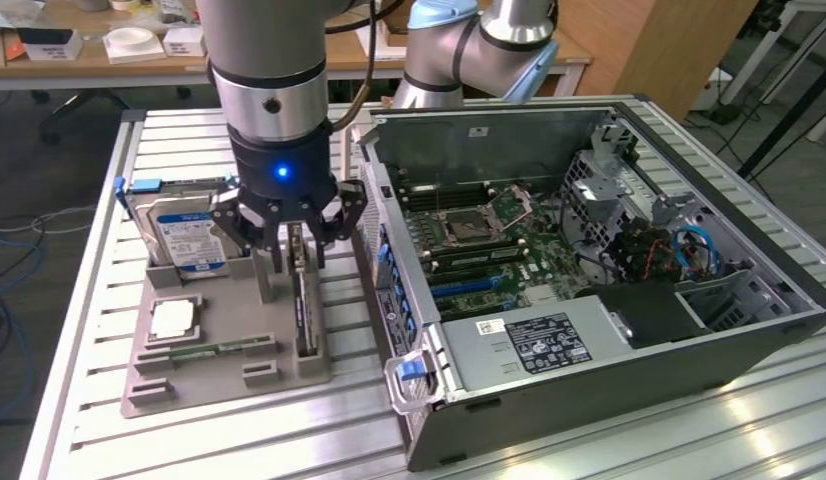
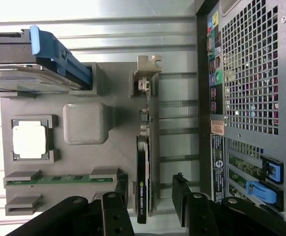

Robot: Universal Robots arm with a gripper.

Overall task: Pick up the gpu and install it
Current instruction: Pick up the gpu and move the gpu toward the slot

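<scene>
Gripper (image 1: 296, 242) spread wide, 1 finger either side of the gpu (image 1: 304, 305), not pinching it. Card stands on edge in the gray tray (image 1: 186, 385), directly under the hand. Pick not done, nothing installed in the PC case (image 1: 733, 340): 0 of 2 steps.

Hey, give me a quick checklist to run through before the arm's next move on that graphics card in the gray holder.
1. Hand open: ok, jaws spread wide.
2. Hand lined up with graphics card: ok, the card sits between the fingers.
3. Card standing on edge in gray holder: ok.
4. Card gripped: not ok, jaws not closed on it.
5. Computer case open: ok, circuit board exposed.
6. Target slot free: cannot tell.
</scene>
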